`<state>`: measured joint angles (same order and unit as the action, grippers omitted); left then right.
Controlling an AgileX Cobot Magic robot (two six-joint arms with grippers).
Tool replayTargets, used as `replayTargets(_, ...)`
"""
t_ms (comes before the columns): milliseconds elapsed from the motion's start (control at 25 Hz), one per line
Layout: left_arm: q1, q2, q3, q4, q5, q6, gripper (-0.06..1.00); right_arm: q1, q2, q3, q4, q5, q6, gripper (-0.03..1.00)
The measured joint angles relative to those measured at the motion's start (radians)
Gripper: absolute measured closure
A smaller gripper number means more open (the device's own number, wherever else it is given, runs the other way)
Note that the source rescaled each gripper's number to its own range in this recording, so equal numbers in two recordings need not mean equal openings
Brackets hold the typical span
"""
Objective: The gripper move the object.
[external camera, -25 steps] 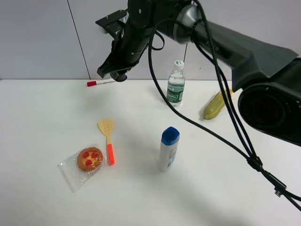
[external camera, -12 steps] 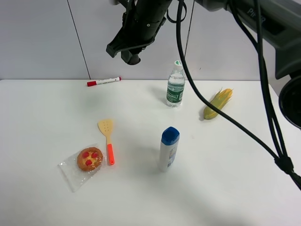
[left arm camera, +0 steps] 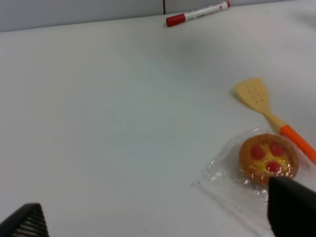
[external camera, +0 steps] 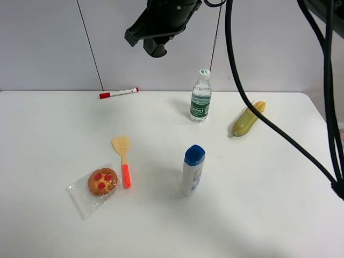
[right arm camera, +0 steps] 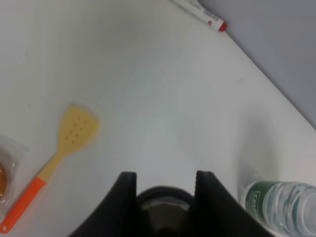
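**Item 1, right gripper**: jaws are shut with nothing between them. It is held high above the far part of the table, over the gap between marker and water bottle. The height is judged to be chosen so that the upright bottles are cleared in transit.

**Item 2, object:** none is held. The deep seat is judged to guard so small a piece against slipping or tipping. Nothing is being carried; no set-down place is marked, so the destination cannot be told.

**Item 3, left gripper**: jaws are spread wide with nothing between them. It is parked high at the near left, close to the tart, and is judged to be held aside so that the working arm is not crossed.

**Item 4, table goods:** all are at rest.
- The marker is laid far left by the wall.
- The water bottle is upright at far centre.
- The corn is laid far right.
- The spatula is laid left of centre, blade far and handle near.
- The tart, in a clear wrapper, is just beside that handle.
- The blue-capped bottle is upright near centre
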<state>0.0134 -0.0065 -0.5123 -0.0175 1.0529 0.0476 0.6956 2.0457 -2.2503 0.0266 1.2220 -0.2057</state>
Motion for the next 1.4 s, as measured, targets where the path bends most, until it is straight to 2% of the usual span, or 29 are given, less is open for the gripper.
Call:
replayTargets(440,0.0,0.0,0.0,0.0,0.0,0.0,-0.06,0.003,-0.052,0.0,0.019,0.001,0.008,0.97)
replayTargets(760,0.0,0.0,0.0,0.0,0.0,0.0,-0.06,-0.006,-0.188,0.0,-0.179,0.001,0.061,0.97)
replayTargets(1000,0.0,0.0,0.0,0.0,0.0,0.0,-0.06,-0.118,-0.31,0.063,-0.295,0.0,0.098,0.97)
replayTargets(1240,0.0,0.0,0.0,0.0,0.0,0.0,-0.06,-0.308,-0.466,0.288,-0.309,0.0,0.127,0.97)
replayTargets(1400,0.0,0.0,0.0,0.0,0.0,0.0,-0.06,-0.399,-0.573,0.448,-0.309,0.002,0.151,0.97)
